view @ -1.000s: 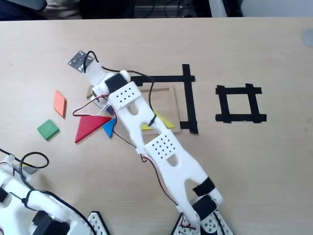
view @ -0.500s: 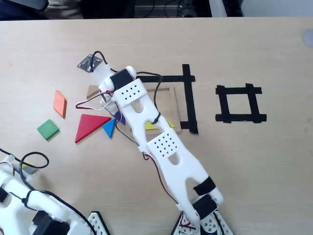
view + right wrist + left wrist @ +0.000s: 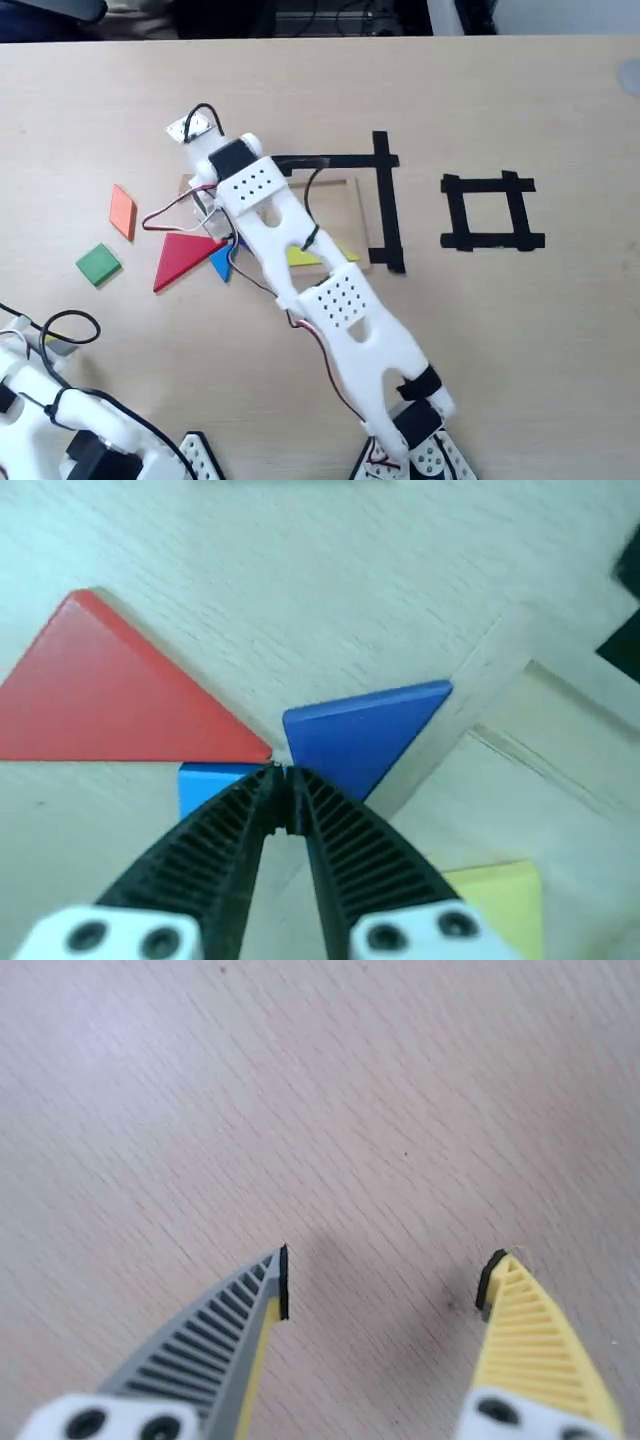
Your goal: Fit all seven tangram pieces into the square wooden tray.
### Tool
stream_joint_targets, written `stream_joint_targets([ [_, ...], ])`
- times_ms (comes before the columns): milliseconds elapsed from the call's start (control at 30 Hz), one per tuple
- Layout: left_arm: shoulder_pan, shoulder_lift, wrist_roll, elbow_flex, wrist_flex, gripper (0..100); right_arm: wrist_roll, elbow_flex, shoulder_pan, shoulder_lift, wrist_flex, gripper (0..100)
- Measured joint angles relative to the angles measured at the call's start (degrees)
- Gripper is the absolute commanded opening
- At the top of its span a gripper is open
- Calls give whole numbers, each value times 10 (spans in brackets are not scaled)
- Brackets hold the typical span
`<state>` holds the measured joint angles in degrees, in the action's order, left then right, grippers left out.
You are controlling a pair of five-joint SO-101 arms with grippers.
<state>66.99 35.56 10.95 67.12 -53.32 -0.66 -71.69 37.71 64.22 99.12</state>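
My right arm (image 3: pixel 262 205) stretches across the wooden tray (image 3: pixel 362 215) to its left edge. My right gripper (image 3: pixel 286 777) is shut, its tips low over the table where three pieces meet. These are the big red triangle (image 3: pixel 120 700), a dark blue triangle (image 3: pixel 365 735) leaning on the tray rim (image 3: pixel 500 665), and a light blue piece (image 3: pixel 210 785). A yellow triangle (image 3: pixel 303 256) lies inside the tray. The red triangle (image 3: pixel 185 258) and light blue triangle (image 3: pixel 222 261) sit left of the tray. My left gripper (image 3: pixel 385 1280) hangs open over bare table.
An orange parallelogram (image 3: pixel 122 210) and a green square (image 3: pixel 98 264) lie loose at the far left. Black tape (image 3: pixel 385 200) lines the tray's far and right sides, and a taped square (image 3: pixel 490 212) lies further right. The left arm's base (image 3: pixel 50 420) is at the bottom left.
The right arm's wrist has swung to the right and slightly away, toward the tray's left edge. The loose pieces on the left have stayed put.
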Motion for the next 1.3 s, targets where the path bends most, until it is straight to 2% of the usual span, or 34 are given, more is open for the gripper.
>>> stream_joint_targets([
  [233,-3,0,0,0,-1,321,-1,186,0,-227,0,11],
  [367,-73,0,-1,-1,-30,321,-1,352,-3,-381,0,11],
  [467,-164,0,0,-47,-96,321,-1,439,-38,-501,0,14],
  [600,-312,0,-8,-145,-215,321,4,512,-129,-675,0,18],
  [667,-398,0,-9,-198,-258,321,29,553,-176,-750,0,63],
  [800,-568,0,-16,-266,-283,320,61,663,-271,-840,-5,193],
  [900,-665,0,-53,-297,-280,320,61,754,-369,-870,-47,198],
  [1033,-689,-10,-108,-311,-218,320,62,870,-468,-904,-113,198],
  [1167,-698,-93,-121,-336,-184,320,62,986,-474,-947,-177,198],
  [1300,-698,-256,-123,-407,-164,320,38,1092,-440,-985,-251,198],
])
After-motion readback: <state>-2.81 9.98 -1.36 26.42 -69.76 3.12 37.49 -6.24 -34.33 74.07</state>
